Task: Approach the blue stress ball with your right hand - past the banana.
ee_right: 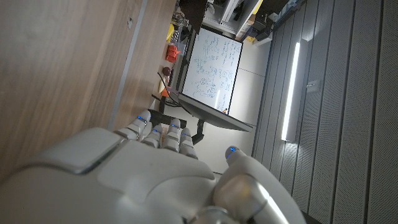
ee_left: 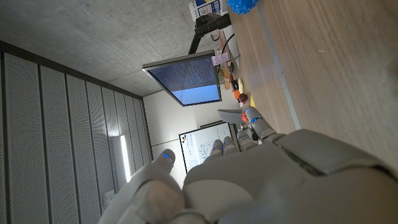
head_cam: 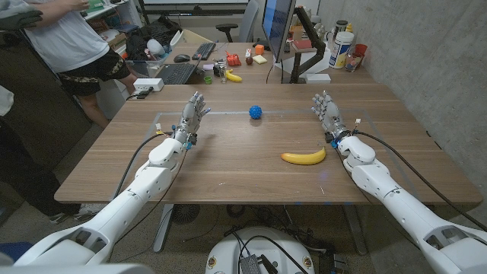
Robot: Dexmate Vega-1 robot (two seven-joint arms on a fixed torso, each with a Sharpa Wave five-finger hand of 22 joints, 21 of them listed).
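Observation:
A blue spiky stress ball (head_cam: 256, 112) sits on the wooden table (head_cam: 228, 164) toward the far middle; the same ball (ee_left: 244, 5) shows at the edge of the left wrist view. A yellow banana (head_cam: 303, 157) lies nearer, right of centre. My right hand (head_cam: 327, 113) stands open with fingers apart, at the right side, beyond the banana's right end and level with the ball, holding nothing. My left hand (head_cam: 193, 116) stands open on the left, fingers raised, well left of the ball. Both hands' palms show close up: left hand (ee_left: 249, 180), right hand (ee_right: 143, 180).
A monitor on a stand (head_cam: 279, 34), a keyboard (head_cam: 176, 73), bottles (head_cam: 342, 47) and small clutter stand along the far edge. A second banana (head_cam: 233, 76) lies among them. A person (head_cam: 68, 38) stands at the far left. Tape lines (head_cam: 221, 113) mark the tabletop.

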